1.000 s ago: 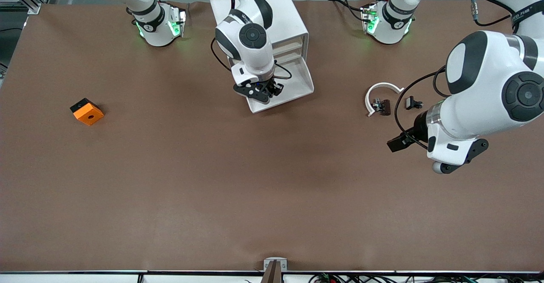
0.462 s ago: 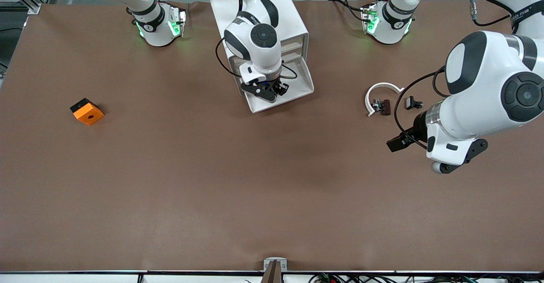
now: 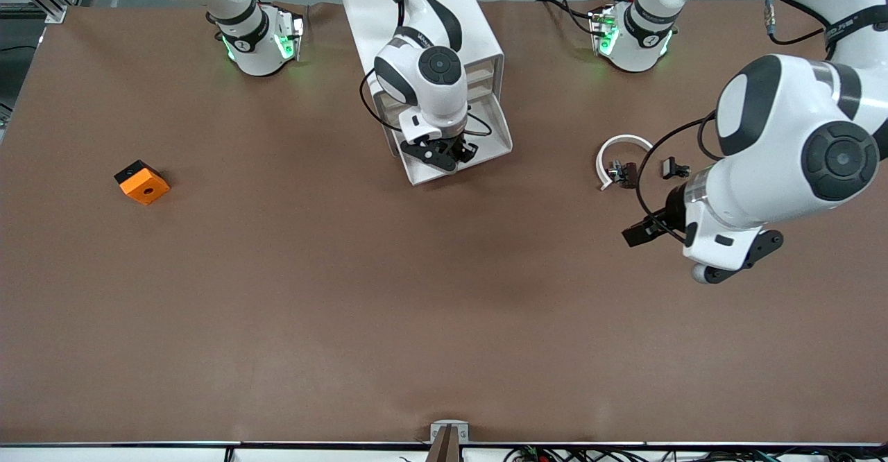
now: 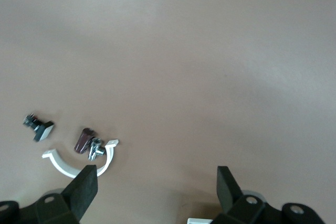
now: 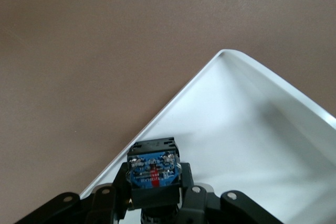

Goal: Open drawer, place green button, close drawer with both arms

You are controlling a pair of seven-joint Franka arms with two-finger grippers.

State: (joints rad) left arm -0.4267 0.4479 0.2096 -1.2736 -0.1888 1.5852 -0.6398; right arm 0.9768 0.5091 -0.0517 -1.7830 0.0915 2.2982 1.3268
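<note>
Over the pulled-out drawer [image 3: 485, 139] of the white cabinet [image 3: 444, 11] hangs the right gripper [image 3: 444, 153]; its fingers are closed on the button [image 5: 154, 169], whose blue base with a red mark faces the right wrist camera; in that view the button sits above the drawer's white floor, close to its front edge and a rounded corner; the drawer stands open toward the front camera, on the brown table [image 3: 347, 295]. Toward the left arm's end of the table the left gripper [image 4: 155, 184] hovers over bare table with its two black fingers [image 4: 84, 184] spread wide and nothing between them; near it lie a white arc [image 3: 614, 150], a small brown part [image 3: 628, 170] touching the arc's inner side, and a small black part [image 3: 673, 168] just beside them. Well apart, toward the right arm's end, an orange cube [image 3: 141, 182] with a dark hole rests on the table.
</note>
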